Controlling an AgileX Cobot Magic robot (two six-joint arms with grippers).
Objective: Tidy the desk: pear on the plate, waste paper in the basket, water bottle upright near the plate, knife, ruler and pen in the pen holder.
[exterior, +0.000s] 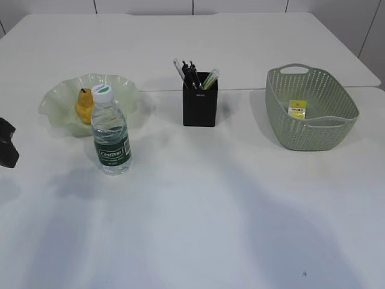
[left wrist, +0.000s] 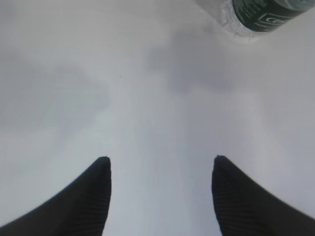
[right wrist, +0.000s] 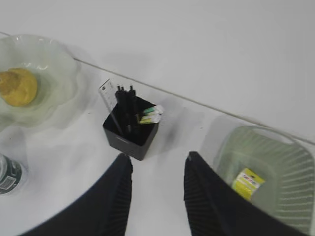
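A yellow pear lies on the pale glass plate at the left. The water bottle stands upright just in front of the plate. The black pen holder holds a clear ruler, a black pen and a green-tipped knife. A yellow waste paper lies inside the green basket. My left gripper is open over bare table, the bottle beyond it. My right gripper is open and empty, high above the table between pen holder and basket.
The black end of the left arm shows at the table's left edge. A seam between two tabletops runs behind the holder. The right wrist view also takes in the plate, pear and paper.
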